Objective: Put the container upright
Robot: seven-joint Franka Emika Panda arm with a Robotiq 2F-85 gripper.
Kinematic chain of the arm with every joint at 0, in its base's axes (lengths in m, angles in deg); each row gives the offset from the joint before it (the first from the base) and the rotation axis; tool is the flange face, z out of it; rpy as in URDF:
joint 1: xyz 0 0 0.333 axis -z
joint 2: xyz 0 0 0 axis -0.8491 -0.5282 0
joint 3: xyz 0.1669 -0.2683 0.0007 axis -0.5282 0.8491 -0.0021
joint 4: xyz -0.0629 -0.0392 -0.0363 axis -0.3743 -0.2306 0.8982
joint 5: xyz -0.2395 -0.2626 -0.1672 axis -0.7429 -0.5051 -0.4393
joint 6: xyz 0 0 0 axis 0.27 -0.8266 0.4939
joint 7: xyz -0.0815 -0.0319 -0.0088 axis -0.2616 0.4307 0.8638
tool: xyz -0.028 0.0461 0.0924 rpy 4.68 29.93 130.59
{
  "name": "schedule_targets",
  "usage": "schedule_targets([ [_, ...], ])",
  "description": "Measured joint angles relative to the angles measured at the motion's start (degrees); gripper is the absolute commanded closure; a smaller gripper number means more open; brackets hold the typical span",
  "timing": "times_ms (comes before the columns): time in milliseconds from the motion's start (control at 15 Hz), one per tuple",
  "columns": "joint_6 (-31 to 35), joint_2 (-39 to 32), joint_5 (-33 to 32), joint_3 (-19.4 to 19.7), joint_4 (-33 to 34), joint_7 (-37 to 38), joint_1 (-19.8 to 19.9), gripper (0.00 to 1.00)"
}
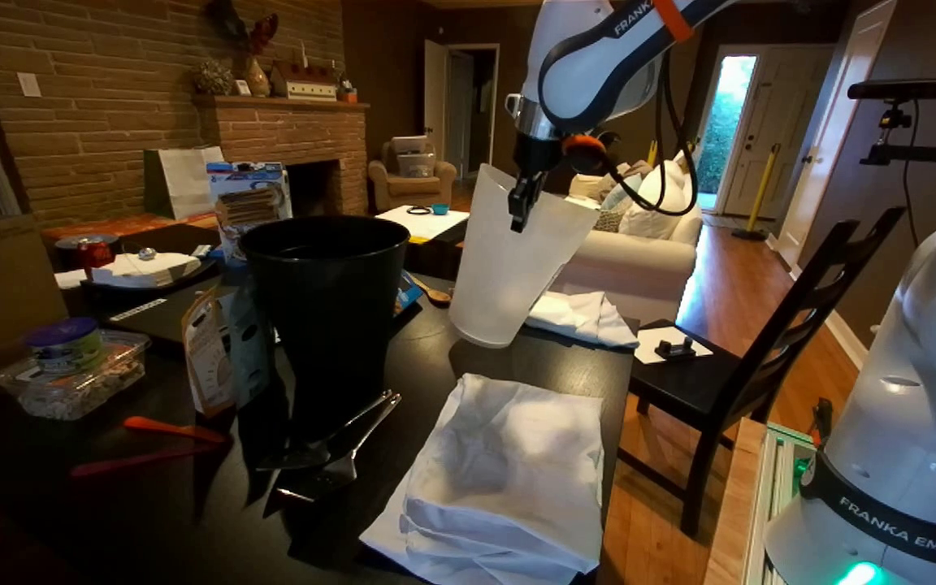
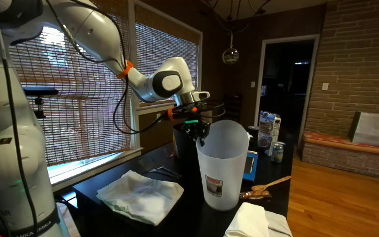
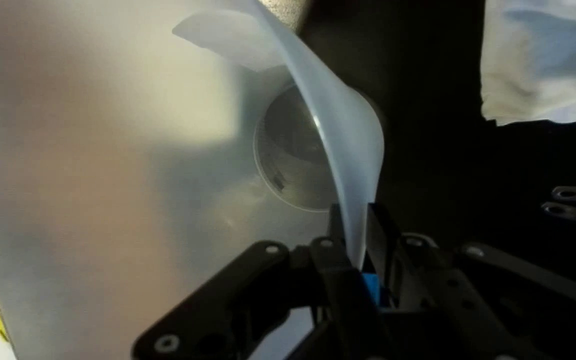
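Note:
The container [image 1: 509,276] is a tall white translucent bin over the black table [image 1: 427,366]. Its open mouth faces up and it leans in an exterior view. In an exterior view it looks closer to upright, with its label [image 2: 214,186] showing. Its base is at or close to the tabletop; I cannot tell whether it rests flat. My gripper [image 1: 520,218] is at the rim, also seen in an exterior view [image 2: 201,141]. In the wrist view the fingers [image 3: 353,215] pinch the container wall [image 3: 208,185], one inside and one outside, and the wall bends there.
A black round bin [image 1: 326,301] stands beside the container. Folded white cloths [image 1: 509,471] [image 2: 250,220] lie on either side. A wooden spoon [image 2: 271,184], metal utensils [image 1: 346,455] and a blue tablet-like item [image 2: 250,166] lie nearby. The table edge [image 1: 626,390] is close.

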Motion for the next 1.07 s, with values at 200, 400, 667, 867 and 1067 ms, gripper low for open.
schedule_targets([
  [200, 0.1, 1.4, -1.1, -0.3, -1.7, -4.0, -0.9, 0.96],
  [400, 0.9, 2.2, -1.7, -0.4, -2.8, -8.1, -1.3, 0.59],
  [667, 2.8, 2.2, -2.2, -0.3, -3.0, -9.8, -1.3, 0.4],
  [867, 4.6, 2.3, -2.2, -0.3, -3.0, -9.8, -1.3, 0.19],
  [1067, 5.3, 2.5, -1.7, -0.1, -2.3, -9.7, -1.3, 0.0],
])
